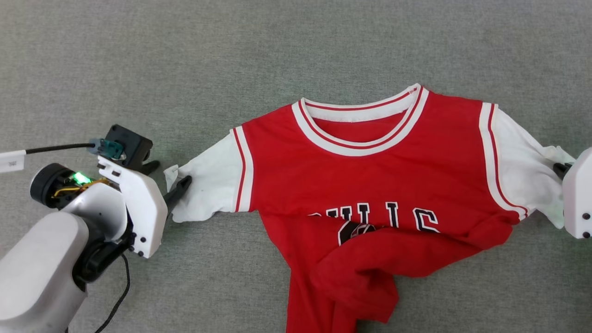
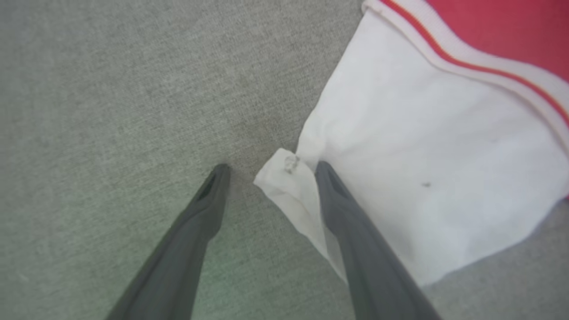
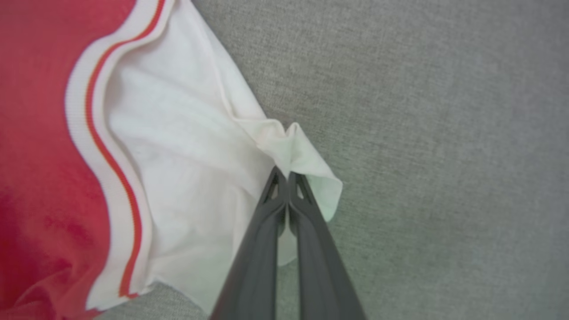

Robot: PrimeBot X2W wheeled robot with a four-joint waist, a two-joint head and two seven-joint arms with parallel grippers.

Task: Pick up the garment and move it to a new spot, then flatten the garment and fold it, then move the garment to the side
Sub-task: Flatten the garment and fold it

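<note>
Item: red garment (image 1: 370,175), face up on a grey woven surface (image 1: 277,46), an arm at each sleeve.

Left to right: the left gripper (image 2: 271,169) stands wide apart at the end of the left sleeve (image 1: 210,180), one finger over bare surface, the other lying across the cuff, the cuff's turned-up corner between them, nothing clamped. White sleeve spread flat, red-striped trim at the shoulder. Centre: collar (image 1: 360,125) white with red stripes, towards the far side; black white-edged lettering (image 1: 393,215) partly covered by the rumpled lower body (image 1: 370,268), which is bunched and folded up over the chest. Right sleeve (image 1: 522,162) creased, drawn outward. The right gripper (image 3: 288,175) has its fingers pressed together, pinching that sleeve's cuff edge.
</note>
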